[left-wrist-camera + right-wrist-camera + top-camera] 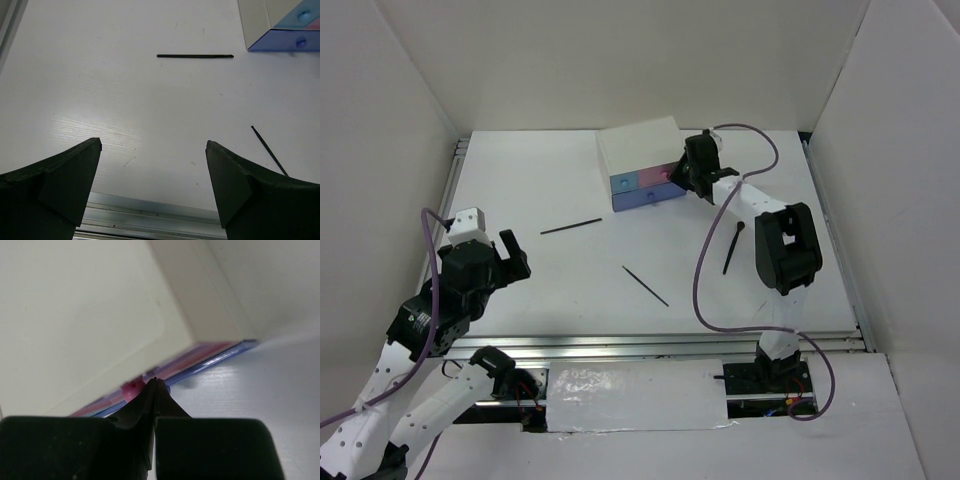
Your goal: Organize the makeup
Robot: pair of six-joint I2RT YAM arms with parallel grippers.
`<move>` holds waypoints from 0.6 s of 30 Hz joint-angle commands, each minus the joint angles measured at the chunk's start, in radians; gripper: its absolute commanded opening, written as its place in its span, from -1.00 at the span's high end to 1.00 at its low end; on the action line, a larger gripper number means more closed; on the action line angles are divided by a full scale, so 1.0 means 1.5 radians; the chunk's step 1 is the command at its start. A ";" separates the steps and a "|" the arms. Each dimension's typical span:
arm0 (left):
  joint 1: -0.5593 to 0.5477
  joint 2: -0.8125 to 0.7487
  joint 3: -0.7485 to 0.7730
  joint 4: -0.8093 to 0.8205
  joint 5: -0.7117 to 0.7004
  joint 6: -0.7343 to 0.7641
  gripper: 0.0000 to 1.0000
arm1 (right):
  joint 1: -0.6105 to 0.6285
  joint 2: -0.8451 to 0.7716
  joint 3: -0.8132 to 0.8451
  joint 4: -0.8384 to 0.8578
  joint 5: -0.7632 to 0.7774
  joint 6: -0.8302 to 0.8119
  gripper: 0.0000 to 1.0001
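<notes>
- left gripper point(516, 255) point(153, 145): jaws spread wide, nothing between them, over the near-left of the table point(520, 180).
- left stick point(571, 227) point(195, 56): thin, black, flat on the table ahead of the left gripper. Long axis runs roughly left-right, with the right end slightly farther away. Can't tell tip from tail.
- middle stick point(646, 286) point(269, 150): thin, black, diagonal from far-left to near-right, mid-table. In the left wrist view its near end is cut off behind a finger.
- white box point(640, 148) point(255, 25): far centre, blue and pink drawer fronts facing the arms. Drawer count is hard to make out, and only a corner shows in the left wrist view.
- right gripper point(685, 180) point(155, 385): fingers pressed together, tips at the drawer fronts just beside a pink knob point(131, 389). This view is blurred, so I can't tell if they touch it.
- right stick point(731, 247): black, long axis near-far and slightly tilted, just left of the right arm. The far end looks thicker but is too small to identify.
- Count: 3 sticks, 1 box.
</notes>
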 commanded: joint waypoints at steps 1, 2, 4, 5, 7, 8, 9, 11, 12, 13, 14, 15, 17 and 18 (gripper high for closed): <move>0.004 0.000 0.002 0.025 0.000 0.014 -0.99 | -0.005 -0.062 -0.062 0.066 -0.033 0.012 1.00; 0.004 0.000 0.002 0.025 -0.001 0.013 -0.99 | -0.005 -0.085 -0.104 0.087 -0.038 0.028 0.97; 0.004 -0.003 0.002 0.026 0.000 0.014 -0.99 | -0.004 -0.142 -0.216 0.180 -0.043 0.050 0.68; 0.004 -0.004 0.001 0.027 0.002 0.015 -0.99 | -0.004 -0.158 -0.247 0.225 -0.043 0.071 0.55; 0.003 -0.004 0.000 0.027 0.004 0.016 -0.99 | -0.005 -0.182 -0.314 0.263 -0.081 0.098 0.39; 0.004 -0.003 0.001 0.027 0.005 0.016 -0.99 | -0.005 -0.183 -0.330 0.296 -0.093 0.106 0.28; 0.004 -0.001 0.001 0.027 0.005 0.017 -0.99 | -0.004 -0.181 -0.357 0.319 -0.123 0.112 0.18; 0.004 -0.001 0.001 0.027 0.007 0.017 -0.99 | -0.005 -0.158 -0.374 0.395 -0.161 0.123 -0.14; 0.004 -0.002 0.001 0.027 0.007 0.017 -0.99 | -0.006 -0.146 -0.374 0.414 -0.205 0.125 -0.24; 0.004 -0.003 0.001 0.027 0.007 0.016 -0.99 | -0.011 -0.131 -0.371 0.449 -0.228 0.130 -0.27; 0.004 -0.006 0.001 0.026 0.007 0.016 -0.99 | -0.012 -0.104 -0.368 0.465 -0.246 0.136 -0.29; 0.004 -0.008 0.001 0.026 0.007 0.016 -0.99 | -0.013 -0.090 -0.360 0.479 -0.273 0.143 -0.33; 0.004 -0.014 0.000 0.029 0.007 0.017 -0.99 | -0.025 -0.047 -0.351 0.532 -0.304 0.166 -0.37; 0.004 -0.015 0.000 0.029 0.008 0.017 -0.99 | -0.029 -0.031 -0.349 0.553 -0.320 0.180 -0.37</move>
